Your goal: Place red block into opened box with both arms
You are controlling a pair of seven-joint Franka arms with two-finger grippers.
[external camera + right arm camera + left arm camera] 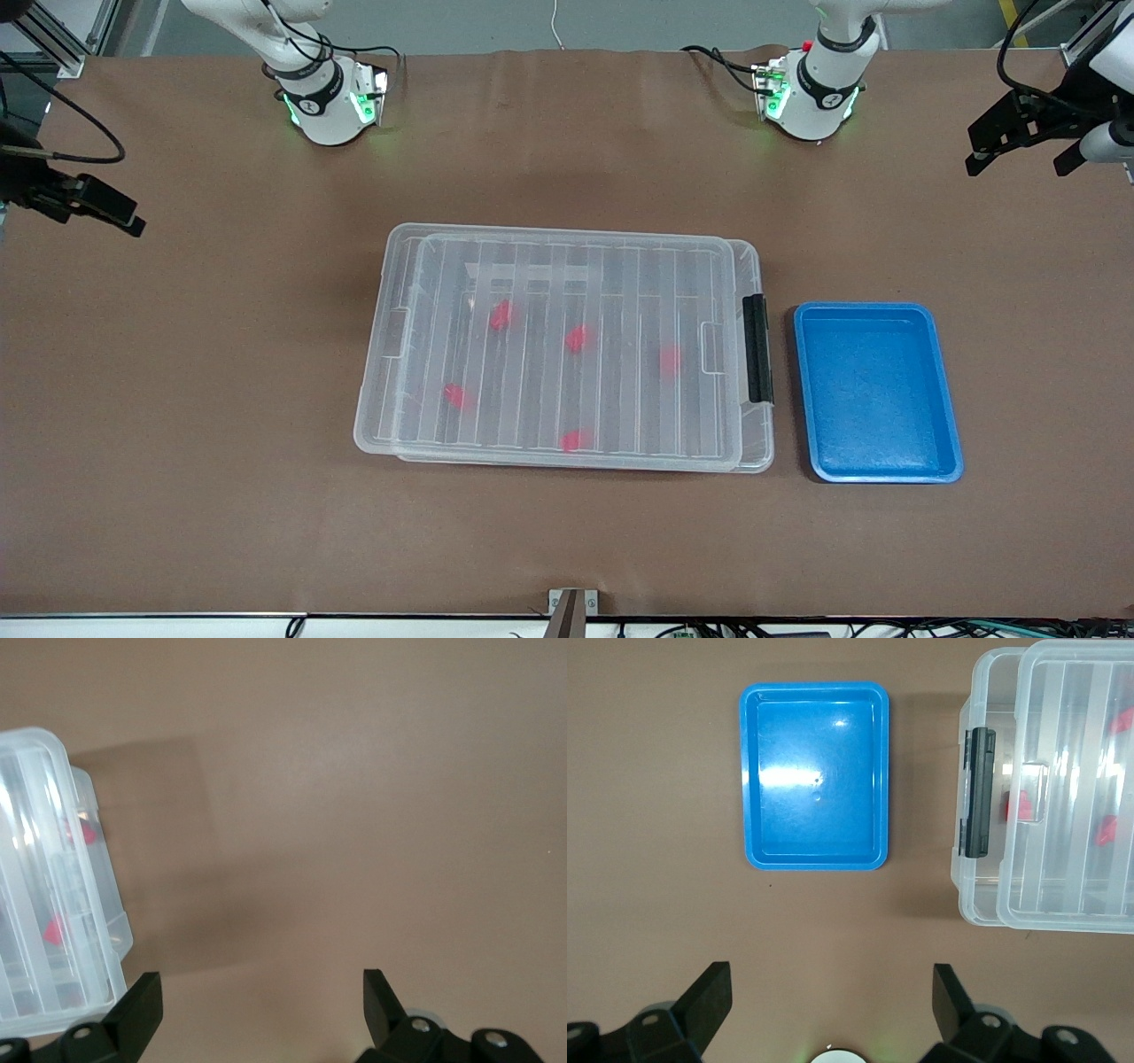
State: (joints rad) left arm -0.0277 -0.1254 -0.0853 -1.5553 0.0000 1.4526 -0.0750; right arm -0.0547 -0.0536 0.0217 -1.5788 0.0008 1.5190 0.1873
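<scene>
Five red blocks (577, 338) in lidded box (403, 266); both grippers' fingers spread, well apart.

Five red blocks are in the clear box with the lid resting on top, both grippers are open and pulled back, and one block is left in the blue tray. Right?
Not quite. The blue tray holds nothing, as the front and left wrist views show. The rest stands: five red blocks lie in the clear box under its lid, and the left gripper and right gripper are open and pulled back.
</scene>
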